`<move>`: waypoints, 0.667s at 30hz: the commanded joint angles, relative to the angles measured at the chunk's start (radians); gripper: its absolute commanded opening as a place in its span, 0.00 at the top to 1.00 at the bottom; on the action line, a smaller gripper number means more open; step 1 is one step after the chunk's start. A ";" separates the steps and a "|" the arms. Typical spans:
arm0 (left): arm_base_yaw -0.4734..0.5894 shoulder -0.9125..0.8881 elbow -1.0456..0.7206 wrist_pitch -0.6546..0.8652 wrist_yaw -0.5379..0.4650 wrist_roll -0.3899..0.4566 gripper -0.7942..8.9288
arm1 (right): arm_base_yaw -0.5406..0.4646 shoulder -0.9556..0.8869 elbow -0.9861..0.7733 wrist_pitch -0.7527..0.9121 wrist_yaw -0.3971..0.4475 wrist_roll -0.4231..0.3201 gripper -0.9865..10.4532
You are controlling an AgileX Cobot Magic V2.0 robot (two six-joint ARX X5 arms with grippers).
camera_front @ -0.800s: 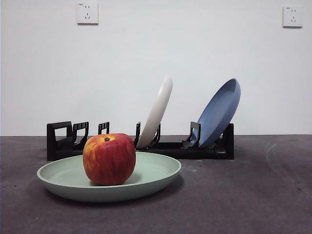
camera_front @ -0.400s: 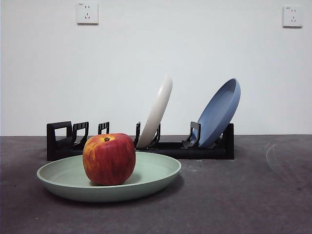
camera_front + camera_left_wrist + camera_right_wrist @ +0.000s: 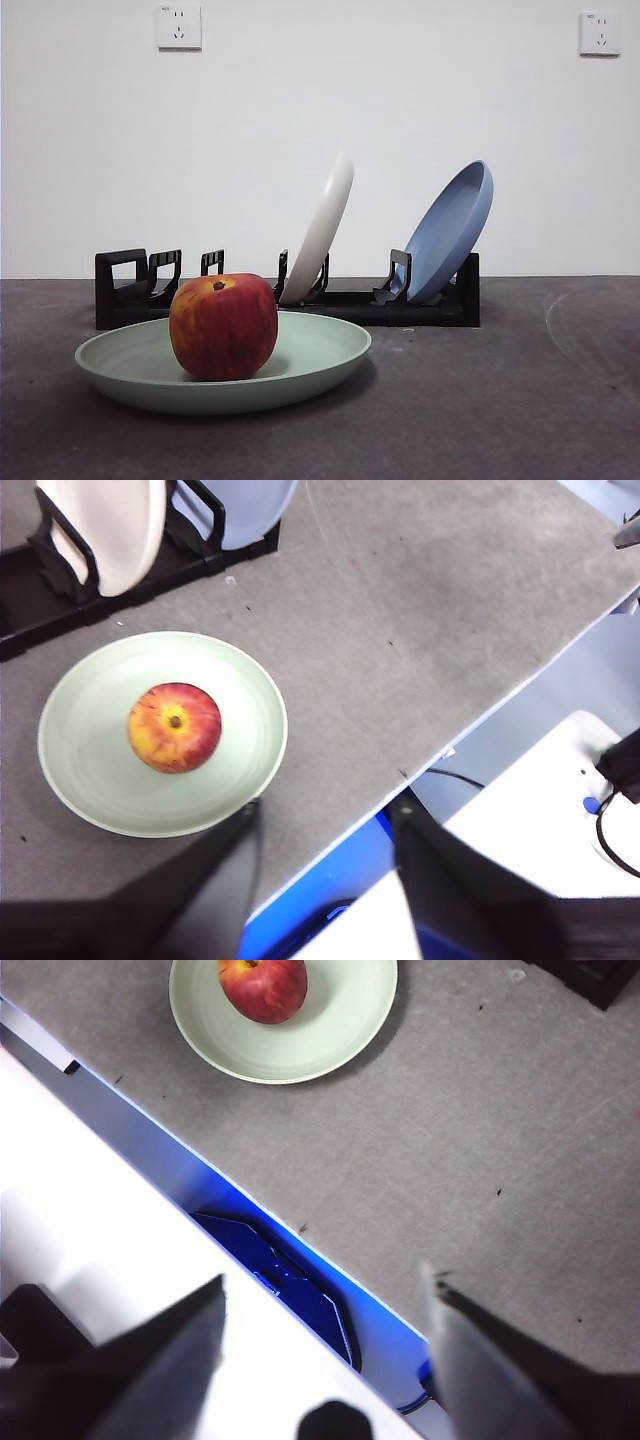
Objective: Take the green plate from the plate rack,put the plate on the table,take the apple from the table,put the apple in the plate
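The green plate lies flat on the table, in front of the plate rack. A red apple rests inside it, left of centre, stem up. Both wrist views show the same: apple in the green plate, and apple in the plate. My left gripper hangs open, high above the table's front edge, empty. My right gripper is also open and empty, high over the front edge. Neither arm shows in the front view.
A cream-white plate and a blue plate lean in the rack's slots. The rack's left slots hold nothing. Beyond the table's front edge are a blue frame and white surfaces.
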 commanded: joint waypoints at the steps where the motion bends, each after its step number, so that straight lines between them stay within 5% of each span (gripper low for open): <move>1: -0.003 0.011 -0.005 0.017 0.024 -0.029 0.93 | 0.001 -0.003 -0.006 -0.024 0.000 -0.031 0.92; 20: -0.001 0.020 -0.005 0.008 0.032 -0.080 0.92 | 0.001 -0.006 -0.006 -0.023 -0.009 -0.045 0.91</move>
